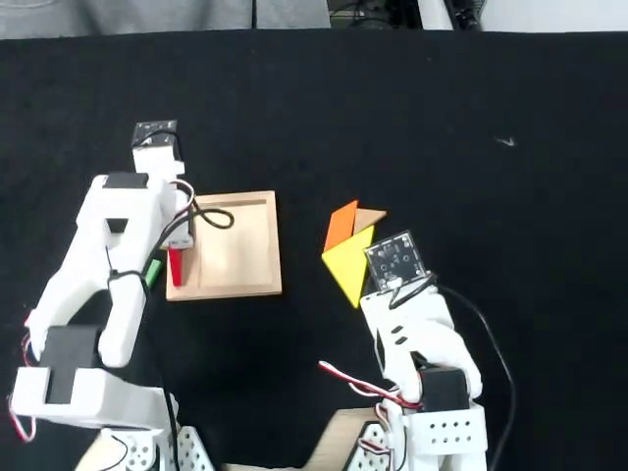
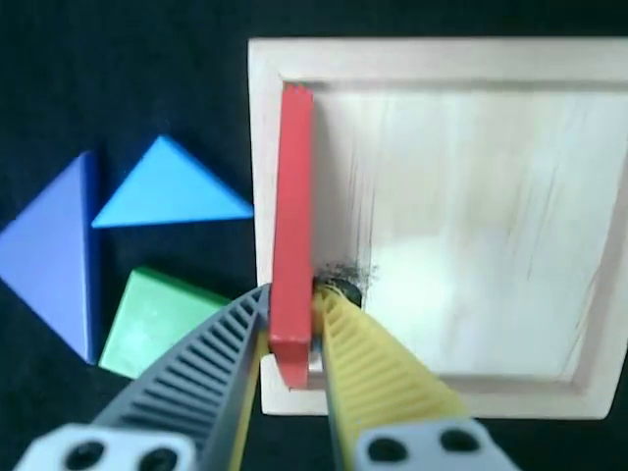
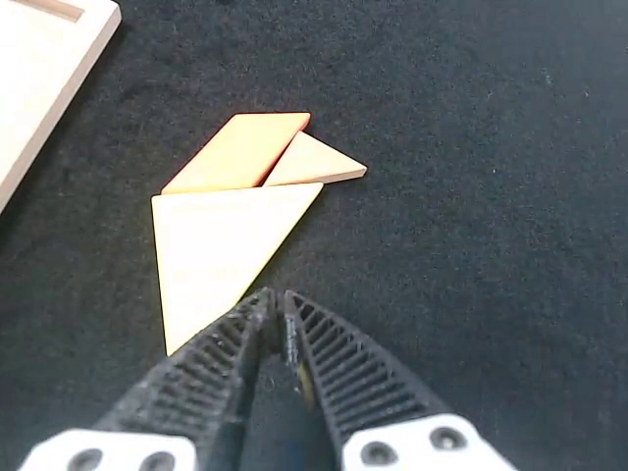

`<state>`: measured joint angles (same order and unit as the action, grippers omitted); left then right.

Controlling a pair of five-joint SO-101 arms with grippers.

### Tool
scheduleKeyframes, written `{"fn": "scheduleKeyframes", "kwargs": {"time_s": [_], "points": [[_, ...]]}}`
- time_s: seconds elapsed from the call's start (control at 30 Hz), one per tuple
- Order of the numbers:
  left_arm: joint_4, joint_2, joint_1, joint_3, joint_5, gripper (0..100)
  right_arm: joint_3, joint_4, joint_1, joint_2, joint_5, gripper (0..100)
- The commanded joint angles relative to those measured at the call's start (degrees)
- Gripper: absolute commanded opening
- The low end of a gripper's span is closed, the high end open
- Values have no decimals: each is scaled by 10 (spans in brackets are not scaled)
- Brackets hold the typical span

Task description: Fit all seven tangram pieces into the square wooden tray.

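My left gripper (image 2: 292, 324) is shut on a red piece (image 2: 291, 221) held on edge, standing along the inner wall of the square wooden tray (image 2: 442, 59). In the high view the red piece (image 1: 175, 266) shows at the tray's (image 1: 257, 250) left side under the left arm. Beside the tray lie a dark blue triangle (image 2: 54, 250), a light blue triangle (image 2: 169, 186) and a green piece (image 2: 152, 316). My right gripper (image 3: 277, 319) is shut on nothing, just short of a yellow triangle (image 3: 221, 245), an orange parallelogram (image 3: 235, 152) and a tan triangle (image 3: 314, 162).
Black cloth covers the table (image 1: 471, 137). The yellow, orange and tan pieces (image 1: 348, 240) sit clustered right of the tray. A tray corner (image 3: 49, 59) shows in the right wrist view. A wooden board edge (image 1: 334, 442) lies at the near side between the arm bases.
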<state>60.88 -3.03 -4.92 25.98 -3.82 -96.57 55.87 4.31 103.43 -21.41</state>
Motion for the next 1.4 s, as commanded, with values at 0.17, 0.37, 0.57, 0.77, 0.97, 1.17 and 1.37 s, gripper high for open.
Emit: {"fn": "scheduleKeyframes", "kwargs": {"time_s": [0.17, 0.37, 0.57, 0.77, 0.97, 1.17, 1.37], "points": [[26, -6, -7, -22, -11, 116, 0, 2, 5, 45, -4, 12], [26, -5, -9, -22, -11, 119, 0, 3, 5, 45, -4, 12], [81, -5, -5, -75, -37, 122, 0, 3, 5, 45, -4, 12], [110, -5, 6, -126, -39, 123, 0, 3, 5, 45, -4, 12], [110, -5, 58, -128, -39, 119, 0, 3, 5, 45, -4, 12], [110, -5, 77, -145, -40, 119, 0, 3, 5, 45, -4, 12], [79, -16, 111, -174, -40, 119, 0, 3, 5, 45, -4, 12]]}}
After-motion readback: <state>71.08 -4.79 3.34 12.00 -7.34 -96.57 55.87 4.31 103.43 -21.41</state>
